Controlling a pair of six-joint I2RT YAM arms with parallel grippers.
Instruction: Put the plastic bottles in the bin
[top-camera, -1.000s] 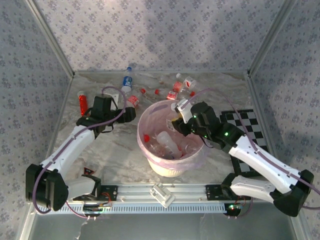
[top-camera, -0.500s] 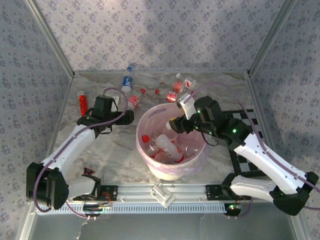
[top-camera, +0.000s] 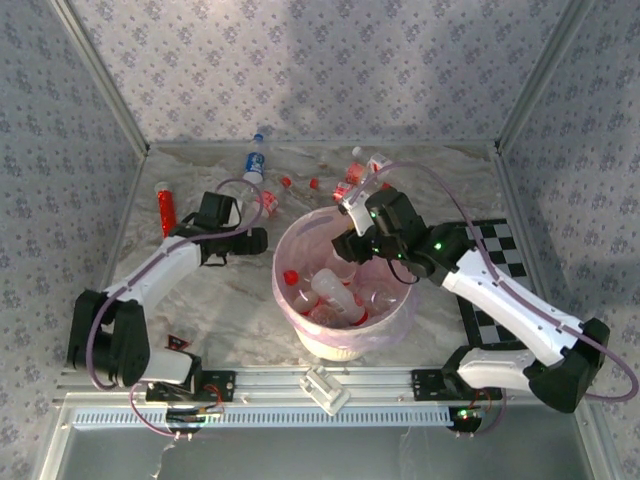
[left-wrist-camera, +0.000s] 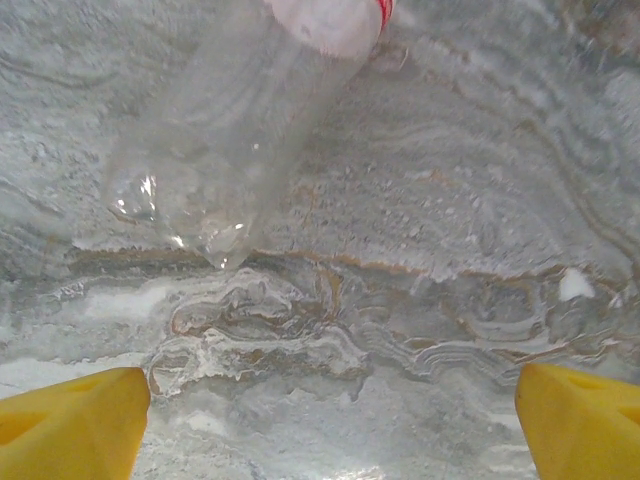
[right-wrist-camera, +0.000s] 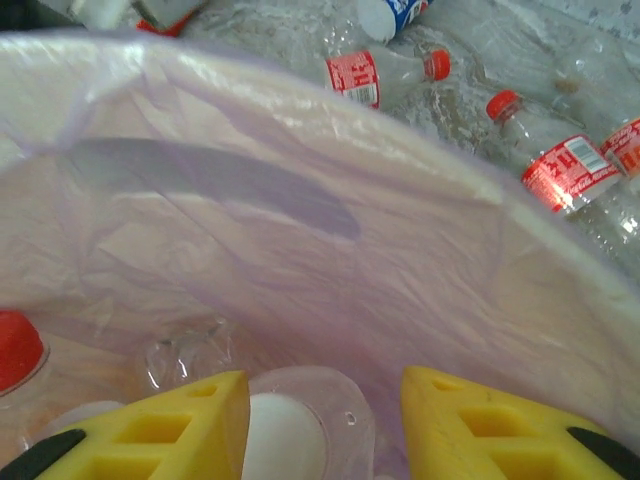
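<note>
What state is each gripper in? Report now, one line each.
Left gripper: open, empty; a clear bottle lies ahead on the table.
Right gripper: cannot tell; a bottle sits between its jaws over the bin.

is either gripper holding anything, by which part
Left gripper: nothing, open before a clear bottle. Right gripper: a white-ended bottle sits between its fingers; a grip cannot be told.

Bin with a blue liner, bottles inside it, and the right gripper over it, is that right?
Not quite: the liner is pink, not blue, as the top external view shows. The bin does hold bottles, and the right gripper is over it.
</note>
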